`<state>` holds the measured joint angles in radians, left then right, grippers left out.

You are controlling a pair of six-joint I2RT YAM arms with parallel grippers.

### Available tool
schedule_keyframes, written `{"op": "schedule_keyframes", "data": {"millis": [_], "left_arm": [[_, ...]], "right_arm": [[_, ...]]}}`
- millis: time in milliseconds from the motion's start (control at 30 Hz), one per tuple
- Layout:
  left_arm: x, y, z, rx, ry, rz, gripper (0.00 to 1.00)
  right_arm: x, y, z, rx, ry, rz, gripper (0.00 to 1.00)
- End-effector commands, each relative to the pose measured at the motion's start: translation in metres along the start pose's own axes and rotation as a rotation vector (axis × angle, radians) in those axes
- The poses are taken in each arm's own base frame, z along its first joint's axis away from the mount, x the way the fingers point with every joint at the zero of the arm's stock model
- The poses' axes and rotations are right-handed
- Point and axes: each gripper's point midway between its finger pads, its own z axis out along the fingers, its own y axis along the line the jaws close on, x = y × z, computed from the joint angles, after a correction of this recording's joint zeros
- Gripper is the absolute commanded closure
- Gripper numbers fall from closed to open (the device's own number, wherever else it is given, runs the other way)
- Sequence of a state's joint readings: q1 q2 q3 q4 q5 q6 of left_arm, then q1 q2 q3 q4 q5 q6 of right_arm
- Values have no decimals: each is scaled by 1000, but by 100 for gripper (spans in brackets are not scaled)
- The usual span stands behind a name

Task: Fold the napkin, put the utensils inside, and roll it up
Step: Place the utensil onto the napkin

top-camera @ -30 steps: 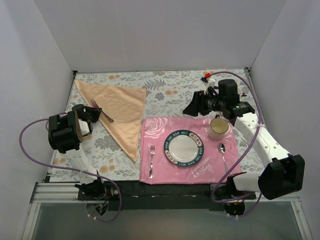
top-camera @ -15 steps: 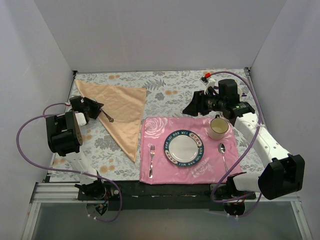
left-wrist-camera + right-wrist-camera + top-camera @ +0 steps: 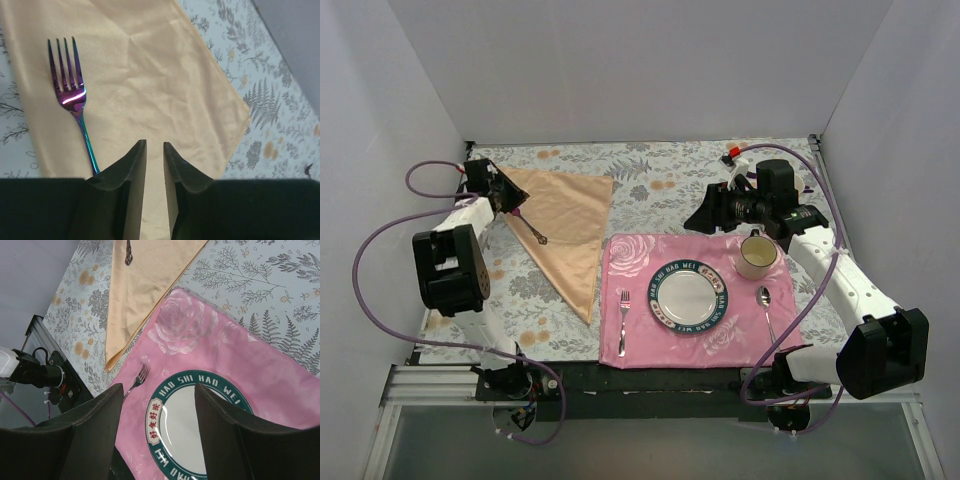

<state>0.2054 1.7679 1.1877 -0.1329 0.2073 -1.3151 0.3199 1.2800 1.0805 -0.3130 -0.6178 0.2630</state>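
Purple fork (image 3: 74, 95) handle hidden behind fingers (image 3: 122, 200).

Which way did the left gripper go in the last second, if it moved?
Yes. In the top view the left gripper has moved toward the back, away from the pink placemat, leaving the fork on the napkin.

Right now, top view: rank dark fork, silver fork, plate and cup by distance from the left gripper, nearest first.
From the left gripper:
1. dark fork, on the napkin, just beside the gripper.
2. silver fork, left side of the pink mat.
3. plate, middle of the mat.
4. cup, far right corner of the mat.
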Motion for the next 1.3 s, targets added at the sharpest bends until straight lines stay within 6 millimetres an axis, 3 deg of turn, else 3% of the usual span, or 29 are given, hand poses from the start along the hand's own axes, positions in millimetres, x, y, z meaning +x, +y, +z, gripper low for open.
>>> {"op": "schedule_keyframes", "data": {"millis": [0, 167, 267, 433, 733, 1267], "left_arm": [[27, 8, 25, -80, 102, 131, 82], [48, 16, 53, -137, 166, 189, 86], [53, 21, 58, -170, 174, 213, 87], [57, 31, 48, -216, 162, 239, 89], [40, 17, 25, -185, 89, 262, 92], [51, 43, 21, -269, 113, 304, 95]], "right_arm": [[-10, 7, -5, -21, -40, -29, 33], [-10, 7, -6, -14, -39, -32, 33], [-11, 7, -7, -11, -40, -34, 33], [-11, 6, -8, -4, -42, -36, 33], [-7, 6, -5, -18, -33, -26, 33], [-7, 8, -8, -19, -41, -32, 33]]}}
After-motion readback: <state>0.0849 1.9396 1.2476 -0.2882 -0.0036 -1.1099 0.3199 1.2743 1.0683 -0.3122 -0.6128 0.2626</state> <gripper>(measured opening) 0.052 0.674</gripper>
